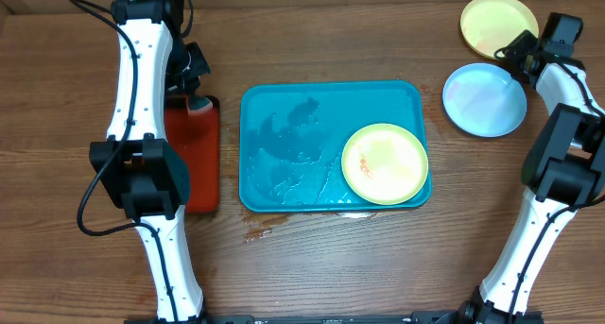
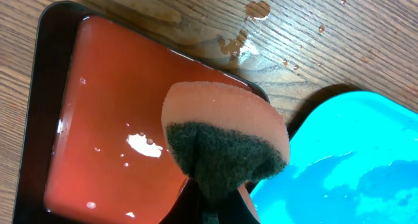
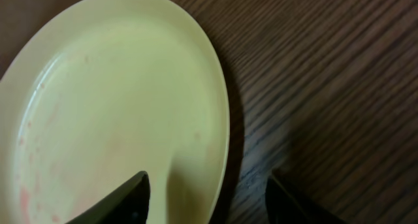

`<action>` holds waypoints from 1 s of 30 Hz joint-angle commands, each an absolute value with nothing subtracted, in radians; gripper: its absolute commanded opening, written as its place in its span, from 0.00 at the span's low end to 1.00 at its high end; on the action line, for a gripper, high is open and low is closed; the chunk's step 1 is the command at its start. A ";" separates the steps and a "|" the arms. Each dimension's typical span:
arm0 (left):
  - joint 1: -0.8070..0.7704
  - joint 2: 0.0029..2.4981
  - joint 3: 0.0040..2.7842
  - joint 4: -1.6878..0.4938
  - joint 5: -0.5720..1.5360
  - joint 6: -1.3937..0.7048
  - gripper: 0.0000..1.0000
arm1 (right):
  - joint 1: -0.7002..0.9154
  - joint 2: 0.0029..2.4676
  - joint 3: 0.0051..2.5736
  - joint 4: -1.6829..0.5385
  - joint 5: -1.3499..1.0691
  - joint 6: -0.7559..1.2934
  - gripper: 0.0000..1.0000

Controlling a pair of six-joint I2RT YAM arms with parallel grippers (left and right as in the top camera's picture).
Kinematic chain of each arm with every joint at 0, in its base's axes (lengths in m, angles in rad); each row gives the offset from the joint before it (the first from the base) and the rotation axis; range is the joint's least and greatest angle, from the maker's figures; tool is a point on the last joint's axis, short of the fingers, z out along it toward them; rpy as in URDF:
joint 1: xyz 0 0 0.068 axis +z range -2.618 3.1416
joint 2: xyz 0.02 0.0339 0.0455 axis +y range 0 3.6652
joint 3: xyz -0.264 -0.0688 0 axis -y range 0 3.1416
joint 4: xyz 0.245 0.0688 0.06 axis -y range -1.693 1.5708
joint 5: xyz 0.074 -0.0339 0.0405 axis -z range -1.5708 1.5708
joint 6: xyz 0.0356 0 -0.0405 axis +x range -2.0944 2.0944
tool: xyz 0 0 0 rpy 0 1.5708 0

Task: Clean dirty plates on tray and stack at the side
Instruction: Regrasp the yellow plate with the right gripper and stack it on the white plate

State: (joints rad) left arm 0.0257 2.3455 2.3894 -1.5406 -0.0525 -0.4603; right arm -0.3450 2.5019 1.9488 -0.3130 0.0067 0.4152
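**A:** Where are the plates?

**B:** Left to right: the left pincer (image 1: 194, 83) is clenched on a pink sponge (image 2: 222, 129) with a green scrub side, over the red tray (image 1: 200, 154). Next is the teal tray (image 1: 284, 107), which is wet. A yellow-green plate (image 1: 385, 163) with orange smears sits in its near right corner.

**A:** And off the tray?

**B:** The light blue plate (image 1: 484, 99) is on the tabletop (image 1: 312, 267) just right of it. Behind that is a second yellow-green plate (image 1: 496, 24) with faint reddish streaks. The right pincer (image 3: 208, 188) is released, straddling that plate's rim.
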 commanded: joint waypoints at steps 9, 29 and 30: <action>0.019 2.349 2.404 -1.539 -0.052 -0.442 0.04 | -0.343 2.519 1.998 -0.376 0.015 0.423 0.04; 0.019 2.349 2.404 -1.544 -0.051 -0.442 0.04 | -0.360 2.325 2.334 -0.993 -0.031 0.294 0.04; 0.019 2.349 2.404 -1.544 -0.051 -0.442 0.04 | -0.365 2.315 2.334 -1.042 -0.047 0.277 0.04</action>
